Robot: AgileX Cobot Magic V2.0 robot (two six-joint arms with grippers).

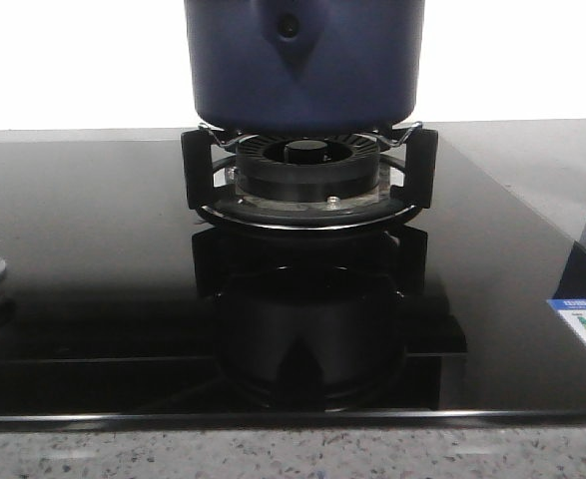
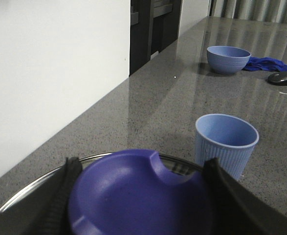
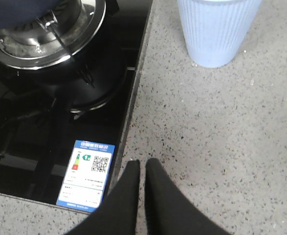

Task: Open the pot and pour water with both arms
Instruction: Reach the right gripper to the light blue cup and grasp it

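**Left pincer.** My left pincer (image 2: 143, 162) is clamped on the lid knob (image 2: 133, 200), a broad blue-violet disc with a notch in its far edge. One dark finger (image 2: 65, 196) presses each flank of the disc. Under the knob, the metal rim of the lid (image 2: 35, 188) curves out past the finger on the wall side. From these views I cannot tell whether the lid is seated on the pot. Just beyond my fingertips a pale blue ribbed cup (image 2: 226, 142) stands upright on the grey speckled counter (image 2: 158, 103). Well beyond the cup lie a blue bowl (image 2: 228, 58), a crumpled blue cloth (image 2: 265, 63) touching it, and a dark rounded object (image 2: 283, 78) beside the cloth. A white wall (image 2: 50, 73) runs along one side.

**Right pincer.** My right pincer (image 3: 142, 164) is closed, holding nothing, its fingers almost together with a thin slit between them. It hangs over the counter, just beside the edge of the black glass hob (image 1: 93, 259). An energy label sticker (image 3: 87, 174) on the hob's corner lies close beside my fingertips.

**Task object.** The pot (image 1: 302, 60), dark navy with a pointed riveted bracket, stands on the burner grate (image 1: 307, 170). It is ahead of my right pincer and across the hob edge from it.
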